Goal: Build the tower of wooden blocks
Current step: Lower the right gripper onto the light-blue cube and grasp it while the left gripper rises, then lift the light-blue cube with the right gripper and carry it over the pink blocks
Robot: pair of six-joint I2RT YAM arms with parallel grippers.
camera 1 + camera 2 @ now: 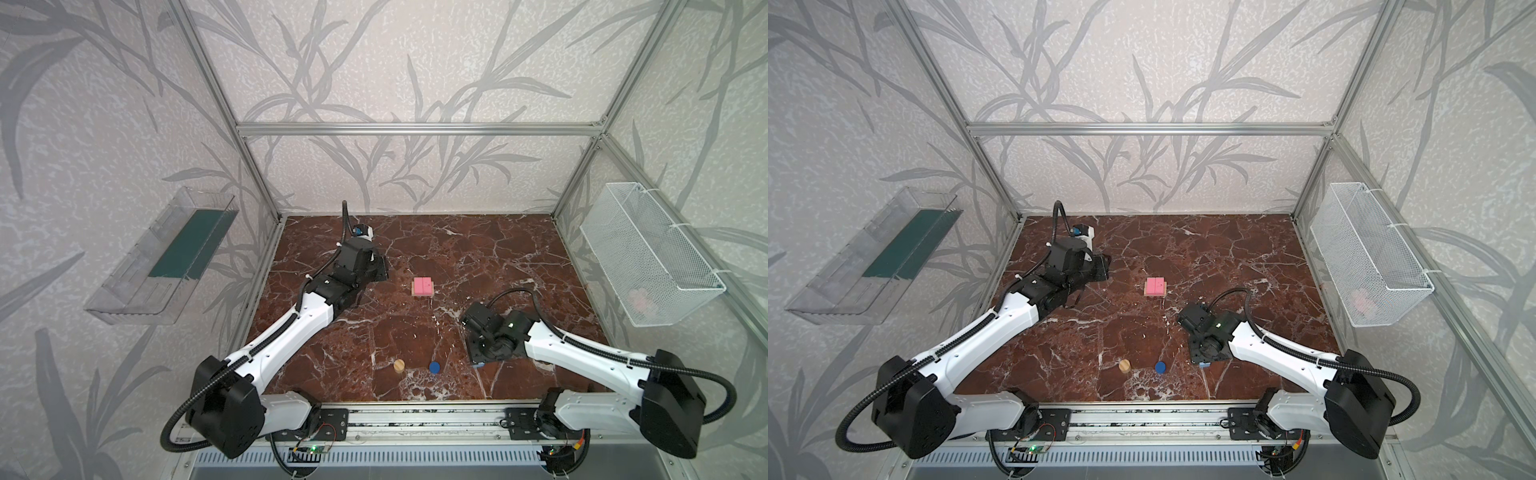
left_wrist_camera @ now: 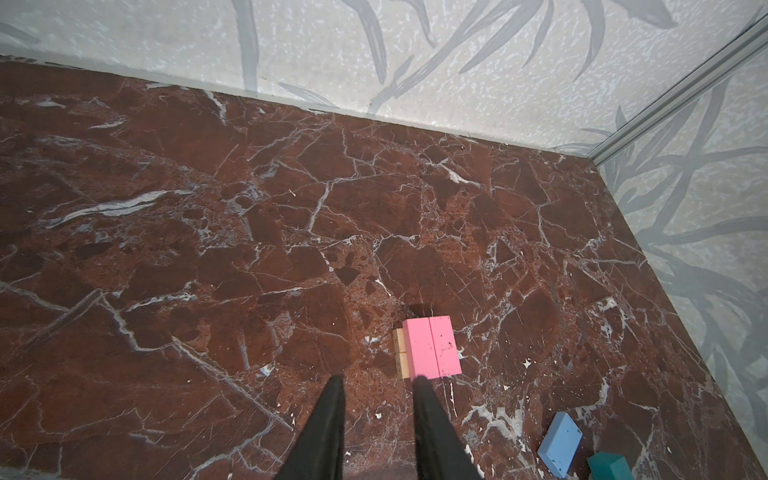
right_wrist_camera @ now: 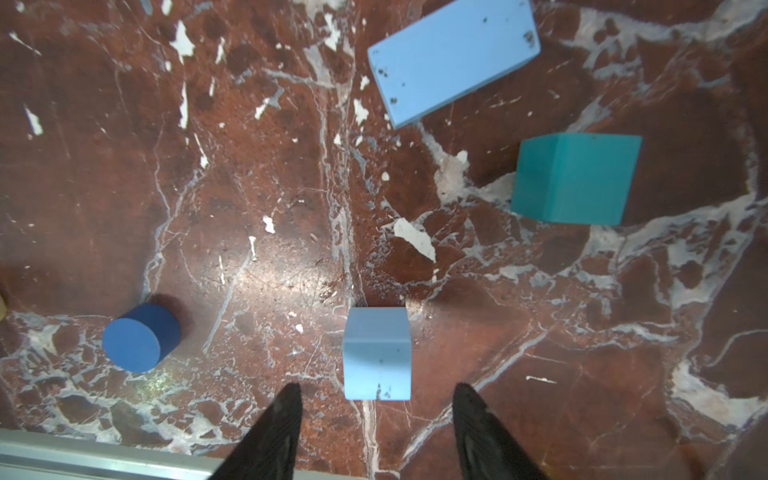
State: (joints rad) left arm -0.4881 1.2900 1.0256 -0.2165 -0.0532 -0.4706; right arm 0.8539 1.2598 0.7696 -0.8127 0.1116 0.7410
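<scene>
Right gripper (image 3: 377,386) open, empty, at blue block (image 3: 377,353); left gripper (image 2: 379,377) open, empty, near pink bars (image 2: 432,347) atop tan bars (image 2: 400,353). Step, seemingly: fetching blue. Next: descend, pinch squarely.

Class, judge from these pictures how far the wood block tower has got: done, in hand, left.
Done: two pink bars lie side by side on the tan bars. In hand: nothing gripped; the right gripper hangs open at a light blue block, the left gripper open near those bars. Left: that block, the other light blue block, teal cube, tan cylinder, dark blue cylinder.
</scene>
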